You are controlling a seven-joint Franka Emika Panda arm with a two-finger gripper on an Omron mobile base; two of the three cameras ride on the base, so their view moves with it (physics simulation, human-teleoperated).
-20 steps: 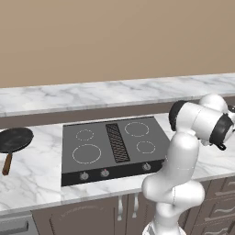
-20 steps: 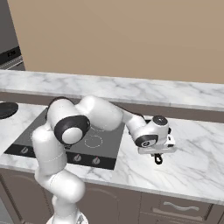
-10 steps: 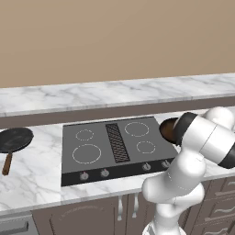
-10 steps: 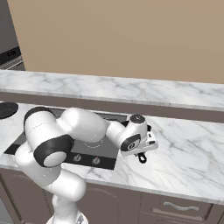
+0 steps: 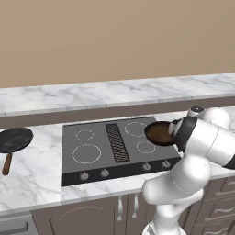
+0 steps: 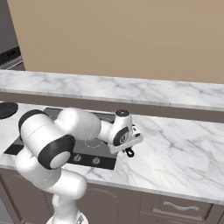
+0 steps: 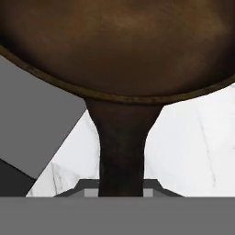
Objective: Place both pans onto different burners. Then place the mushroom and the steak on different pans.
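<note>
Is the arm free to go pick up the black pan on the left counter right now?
Probably not yet. The gripper is shut on the reddish-brown pan by its handle, over the cooktop. The black pan lies unobstructed on the far-left counter, across the cooktop; reach looks doubtful.

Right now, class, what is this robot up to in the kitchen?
The white arm's gripper is shut on the handle of the reddish-brown pan and holds it over the right side of the cooktop, near the right-hand burners. The black pan with the wooden handle lies on the marble counter left of the cooktop, not yet on a burner.
</note>
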